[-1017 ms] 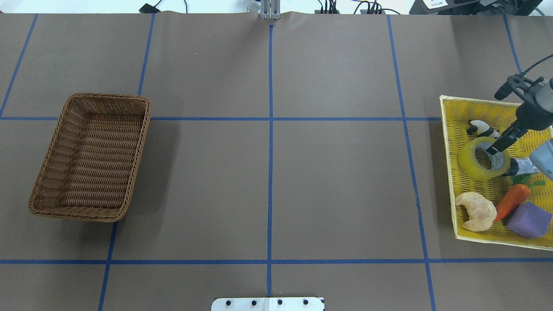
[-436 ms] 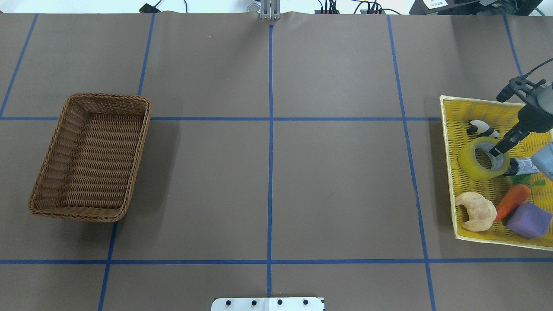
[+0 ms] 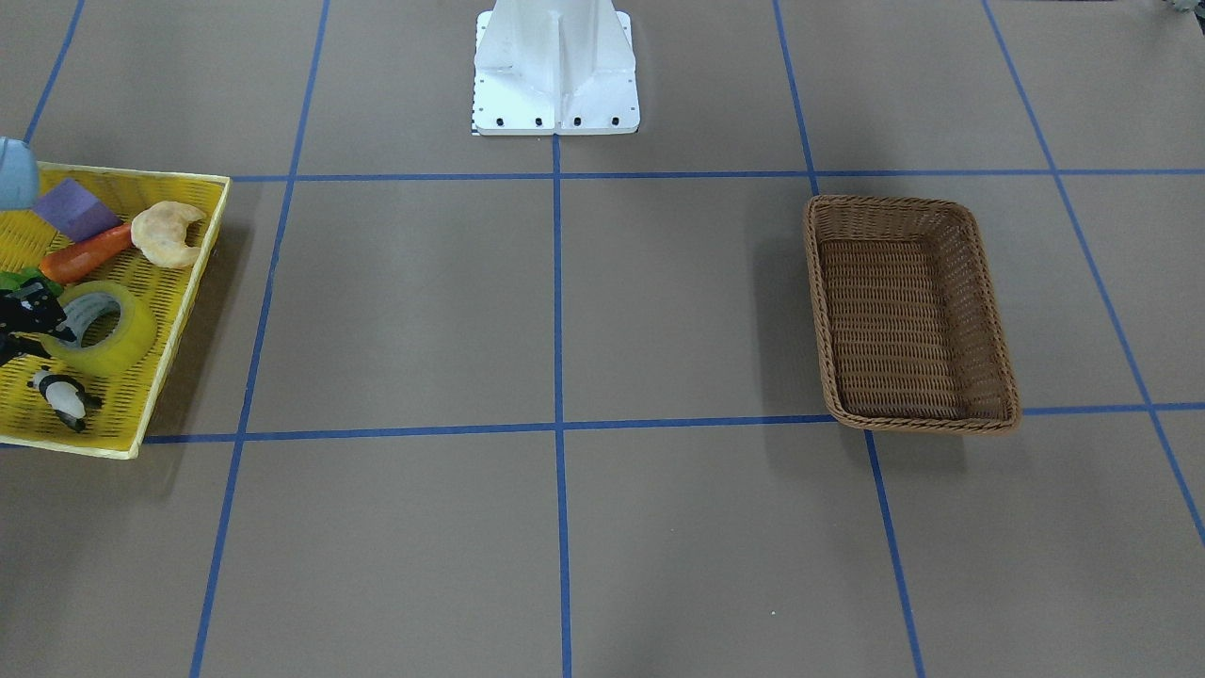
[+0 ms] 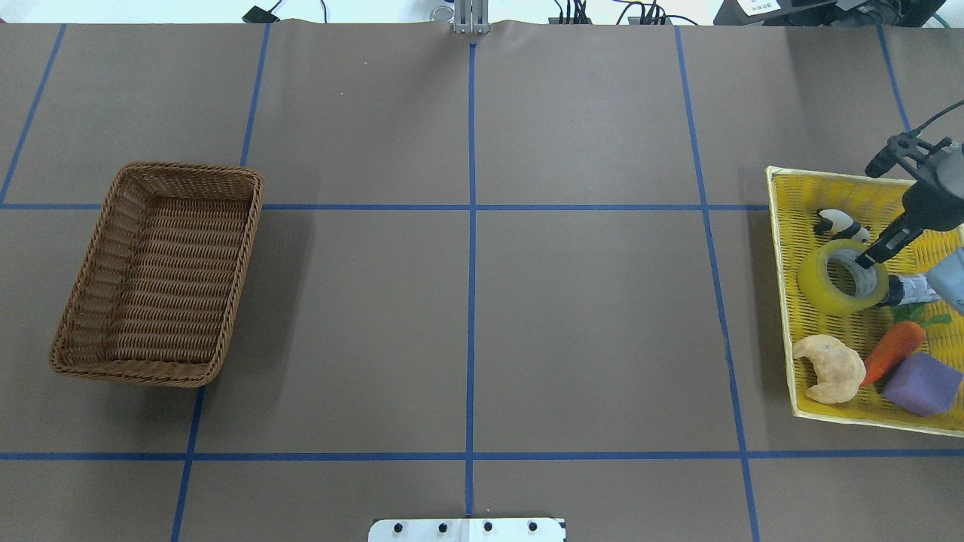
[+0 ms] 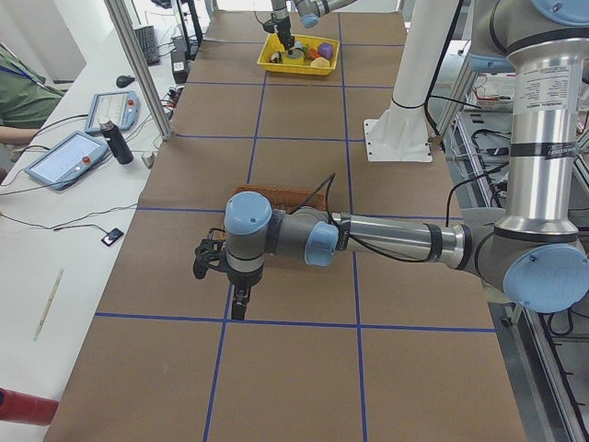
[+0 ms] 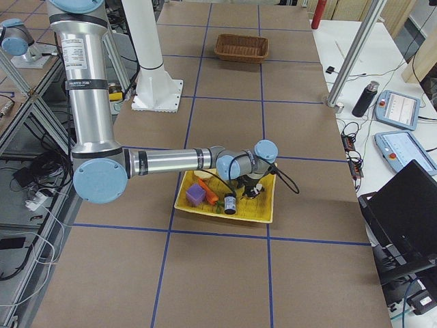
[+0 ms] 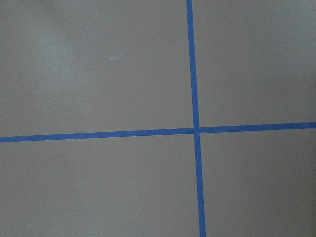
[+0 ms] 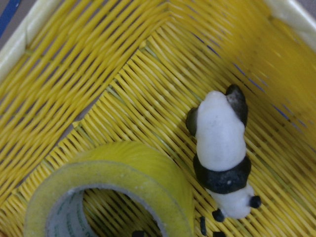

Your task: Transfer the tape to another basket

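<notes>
While tape (image 4: 817, 293) lies hole-up, axis near vertical, right claw (image 4: 866, 261) dips into core; pinch unclear.

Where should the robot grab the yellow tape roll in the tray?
By its ring wall, from straight above: one finger down the open core, one outside. The tape lies flat in the yellow tray with its hole facing up, and the side away from the toy panda has room.
</notes>
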Action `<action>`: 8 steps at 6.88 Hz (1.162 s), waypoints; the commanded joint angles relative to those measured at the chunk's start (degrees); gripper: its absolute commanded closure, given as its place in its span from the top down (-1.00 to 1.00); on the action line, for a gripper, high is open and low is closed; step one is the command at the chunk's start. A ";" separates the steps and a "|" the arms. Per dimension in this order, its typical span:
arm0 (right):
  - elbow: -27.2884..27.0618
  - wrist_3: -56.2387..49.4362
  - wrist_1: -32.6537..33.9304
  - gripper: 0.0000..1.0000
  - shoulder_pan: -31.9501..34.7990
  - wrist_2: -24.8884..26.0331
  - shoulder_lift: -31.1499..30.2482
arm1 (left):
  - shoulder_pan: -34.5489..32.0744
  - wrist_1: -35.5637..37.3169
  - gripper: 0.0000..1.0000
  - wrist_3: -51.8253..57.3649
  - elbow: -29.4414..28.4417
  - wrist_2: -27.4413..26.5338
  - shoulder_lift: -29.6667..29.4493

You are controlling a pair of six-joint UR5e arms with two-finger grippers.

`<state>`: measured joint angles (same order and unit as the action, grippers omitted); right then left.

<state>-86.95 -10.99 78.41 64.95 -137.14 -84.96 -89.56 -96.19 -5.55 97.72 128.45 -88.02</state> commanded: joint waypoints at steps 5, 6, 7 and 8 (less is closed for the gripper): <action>-10.31 20.37 -0.36 -1.00 5.28 -9.28 3.47 | 0.00 -1.62 0.98 -0.25 -0.07 0.14 0.13; -11.56 29.18 -0.54 -1.00 5.10 -9.28 6.79 | 0.00 -9.21 0.98 -0.34 -2.86 0.05 -0.04; -11.75 34.66 -1.50 -1.00 4.84 -9.28 10.13 | 0.00 -19.81 0.97 -1.91 -8.20 -0.04 -0.74; -13.23 42.55 -3.33 -1.00 3.62 -9.19 11.99 | 0.00 -31.14 0.97 -8.36 -13.47 -0.30 -3.01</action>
<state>-98.72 22.50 76.82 69.59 -146.38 -75.82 -89.56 -114.85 -8.57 90.10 128.39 -89.09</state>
